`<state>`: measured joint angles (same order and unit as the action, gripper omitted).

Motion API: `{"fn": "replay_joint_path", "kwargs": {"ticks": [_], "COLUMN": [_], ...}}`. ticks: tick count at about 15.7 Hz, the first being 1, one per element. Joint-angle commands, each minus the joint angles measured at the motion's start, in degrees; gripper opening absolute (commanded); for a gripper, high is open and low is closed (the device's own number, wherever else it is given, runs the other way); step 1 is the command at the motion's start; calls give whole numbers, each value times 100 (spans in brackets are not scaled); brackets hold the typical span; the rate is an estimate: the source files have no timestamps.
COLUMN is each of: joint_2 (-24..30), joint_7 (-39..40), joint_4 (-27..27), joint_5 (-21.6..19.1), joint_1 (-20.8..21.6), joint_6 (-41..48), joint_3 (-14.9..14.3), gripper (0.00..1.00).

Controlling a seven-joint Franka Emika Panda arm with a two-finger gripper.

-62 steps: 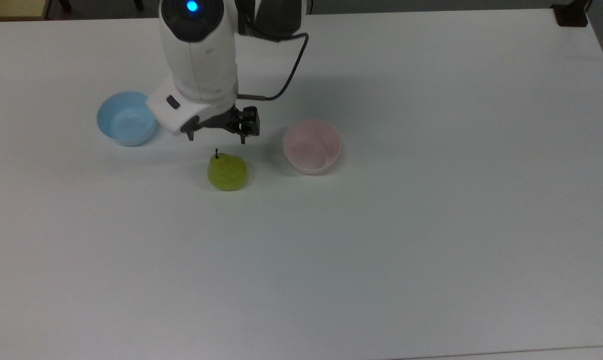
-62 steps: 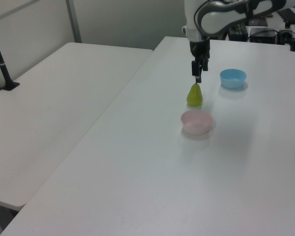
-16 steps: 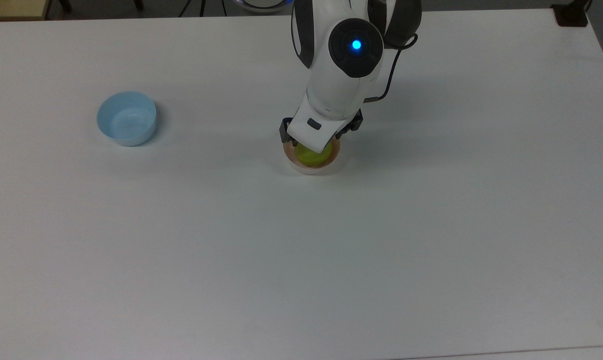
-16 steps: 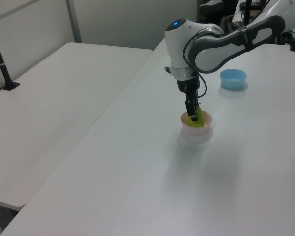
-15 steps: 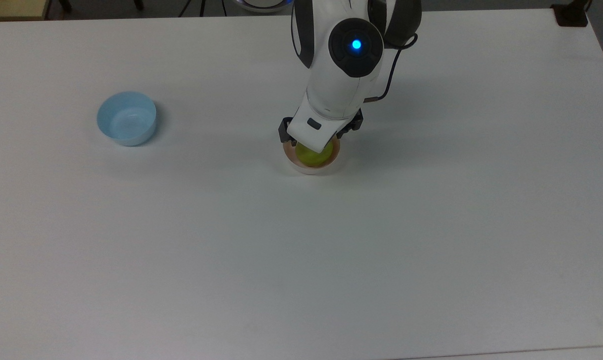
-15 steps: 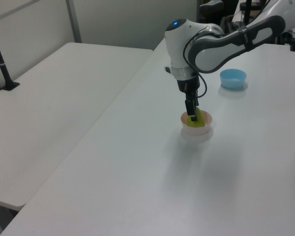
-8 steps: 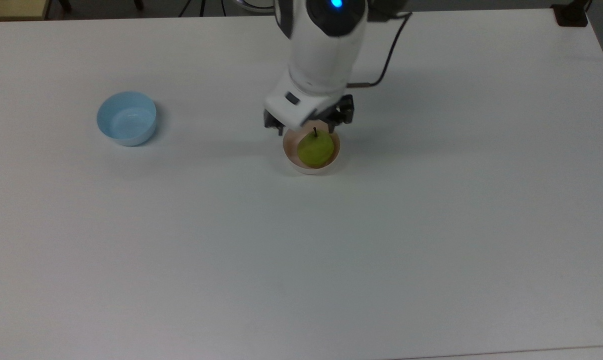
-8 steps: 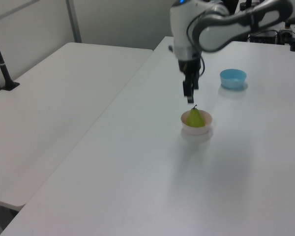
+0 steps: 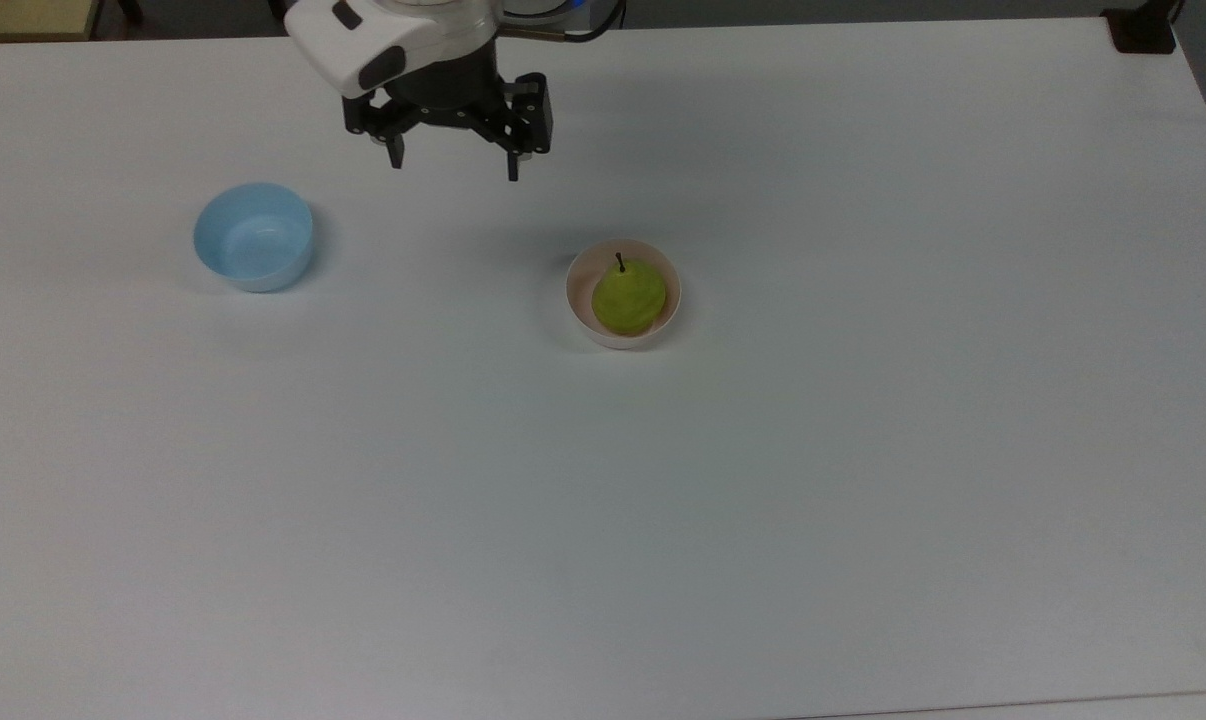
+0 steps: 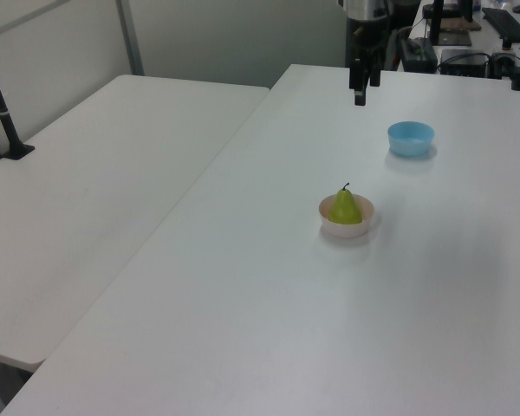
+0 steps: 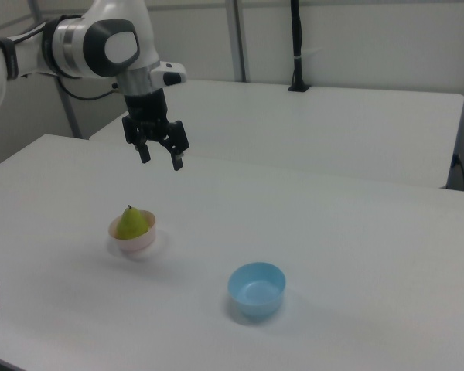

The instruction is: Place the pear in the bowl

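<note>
Two small bowls stand on the white table (image 9: 863,450): one pale pink bowl (image 9: 575,300) and one light blue bowl (image 9: 253,237), set well apart from the pink one toward the top view's left. One yellow-green pear (image 9: 628,297) sits inside the pink bowl. One robot gripper (image 9: 454,165) hangs above the table, away from the pink bowl. A second white table (image 10: 95,191) stands beside the first.

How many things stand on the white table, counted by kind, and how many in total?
Bowls: 2, a pink bowl and a blue bowl
Pears: 1, the pear, inside the pink bowl
Total: 3
</note>
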<state>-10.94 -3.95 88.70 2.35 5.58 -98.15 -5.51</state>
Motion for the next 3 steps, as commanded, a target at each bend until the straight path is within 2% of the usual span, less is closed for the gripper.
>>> {"fn": "replay_joint_path", "kwargs": {"ticks": [1,3], "joint_2": [57,39], "joint_7": [-237,-237], "joint_4": [95,94], "joint_5": [134,134], "joint_1": [-154,-145], "joint_6": [51,33], "joint_3": [138,94], "gripper": [100,100]}}
